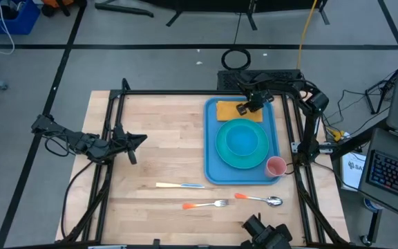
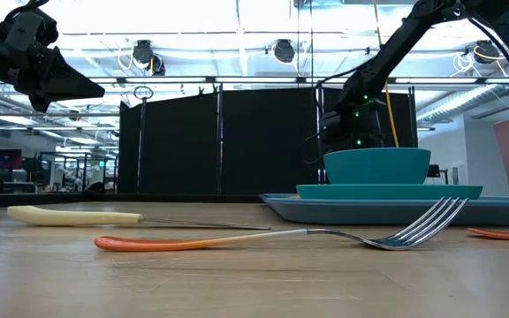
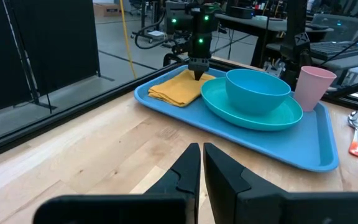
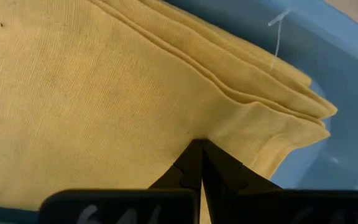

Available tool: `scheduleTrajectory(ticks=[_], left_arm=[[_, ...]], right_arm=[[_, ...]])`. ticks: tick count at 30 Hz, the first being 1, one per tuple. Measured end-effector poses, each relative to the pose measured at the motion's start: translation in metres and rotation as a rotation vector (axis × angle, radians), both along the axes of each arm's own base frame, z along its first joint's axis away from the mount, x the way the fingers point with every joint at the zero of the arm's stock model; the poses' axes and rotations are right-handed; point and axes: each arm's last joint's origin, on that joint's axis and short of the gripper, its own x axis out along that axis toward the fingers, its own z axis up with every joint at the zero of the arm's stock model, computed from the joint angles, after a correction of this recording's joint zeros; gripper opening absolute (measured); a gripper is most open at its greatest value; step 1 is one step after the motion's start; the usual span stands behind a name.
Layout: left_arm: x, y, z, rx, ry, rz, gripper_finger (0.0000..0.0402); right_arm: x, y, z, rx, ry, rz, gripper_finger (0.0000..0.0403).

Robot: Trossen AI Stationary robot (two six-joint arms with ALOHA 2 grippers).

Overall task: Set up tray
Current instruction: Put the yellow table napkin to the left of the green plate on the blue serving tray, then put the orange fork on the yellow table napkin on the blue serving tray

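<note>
On the right half of the wooden table [image 1: 157,152] lies the blue tray [image 1: 212,149], its long side running away from the front edge. At the tray's far end sits a folded yellow-orange napkin [image 1: 228,111], and the right gripper [image 1: 246,107] is down on it: the right wrist view shows its 2 dark fingers [image 4: 199,163] pressed together, tips against the cloth [image 4: 104,99], with nothing pinched between them as far as that close view lets one judge. Just in front of the napkin is a round turquoise plate [image 1: 221,155] carrying a turquoise bowl [image 1: 242,140], and a pink cup [image 1: 276,167] stands upright in the tray's near right corner.

Off the tray, toward the table's front edge, 3 pieces of cutlery lie flat on the wood: a knife [image 1: 179,185] with a pale handle, a fork [image 1: 204,204] with an orange handle nearest the front, and a spoon [image 1: 259,200] with an orange handle just beside the tray's near right corner. None of them touches the tray.

The left gripper [image 1: 138,139] hangs above the table's left side, well apart from the tray and pointing toward it; its fingers [image 3: 188,168] are drawn together with only a thin slit between them, and they grip nothing.
</note>
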Motion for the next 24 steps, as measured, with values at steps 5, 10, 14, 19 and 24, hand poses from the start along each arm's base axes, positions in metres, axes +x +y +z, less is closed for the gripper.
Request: scheduleTrajectory(ticks=[5, 10, 14, 19, 24], left_arm=[[0.0, 0.0, 0.0, 0.0, 0.0, 0.0, 0.0024], [0.0, 0.0, 0.0, 0.0, 0.001, 0.0, 0.0024], [0.0, 0.0, 0.0, 0.0, 0.0, 0.0, 0.0024], [0.0, 0.0, 0.0, 0.0, 0.0, 0.0, 0.0024], [0.0, 0.0, 0.0, 0.0, 0.0, 0.0, 0.0024]], right_arm=[[0.0, 0.0, 0.0, -0.003, 0.003, 0.0, 0.0], [-0.001, 0.001, 0.003, -0.007, -0.003, 0.009, 0.0], [-0.001, 0.003, 0.011, -0.03, -0.022, 0.009, 0.0], [0.002, 0.007, 0.024, -0.073, -0.045, 0.024, 0.0003], [0.006, 0.013, 0.041, -0.154, -0.056, 0.052, 0.002]])
